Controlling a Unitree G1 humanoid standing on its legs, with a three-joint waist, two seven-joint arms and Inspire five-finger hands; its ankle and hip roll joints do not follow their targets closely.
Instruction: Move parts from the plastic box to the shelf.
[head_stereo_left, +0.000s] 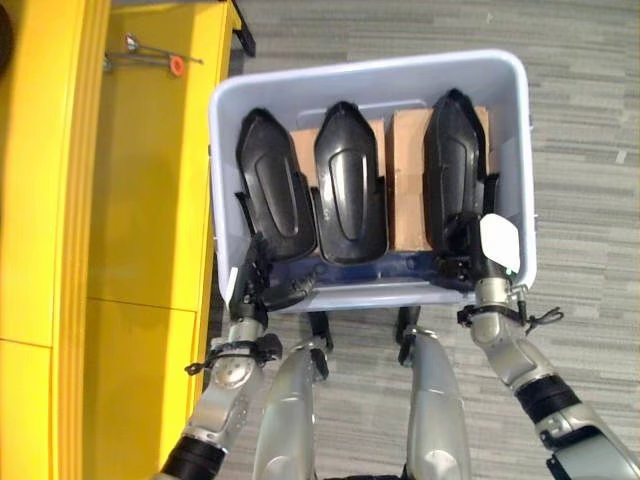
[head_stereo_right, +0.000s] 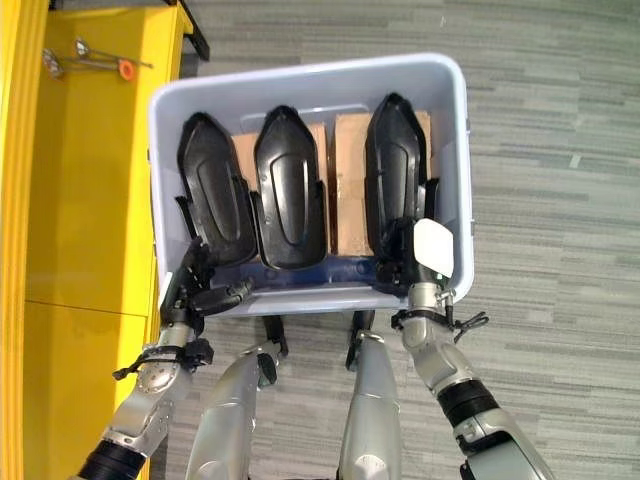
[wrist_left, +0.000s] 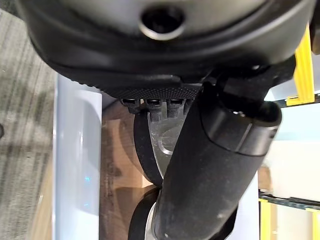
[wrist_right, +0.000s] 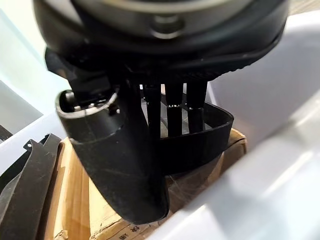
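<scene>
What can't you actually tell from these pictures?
- Left hand: in the eye views it sits at the box near the left part; its wrist view is mostly its own bulk, so a grip is unclear.
- Right hand: the fingers reach the right part, but the grip is uncertain.
- Cardboard: the parts cover most of it.
- Shelf: cut off by the view's edge.

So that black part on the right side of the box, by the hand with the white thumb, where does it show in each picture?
Left eye view: rightmost black part, upright against the plastic box wall.
Right eye view: same place.
Left wrist view: cannot tell.
Right wrist view: curved black edge past the right hand.
Shared landmark: the cardboard.
</scene>
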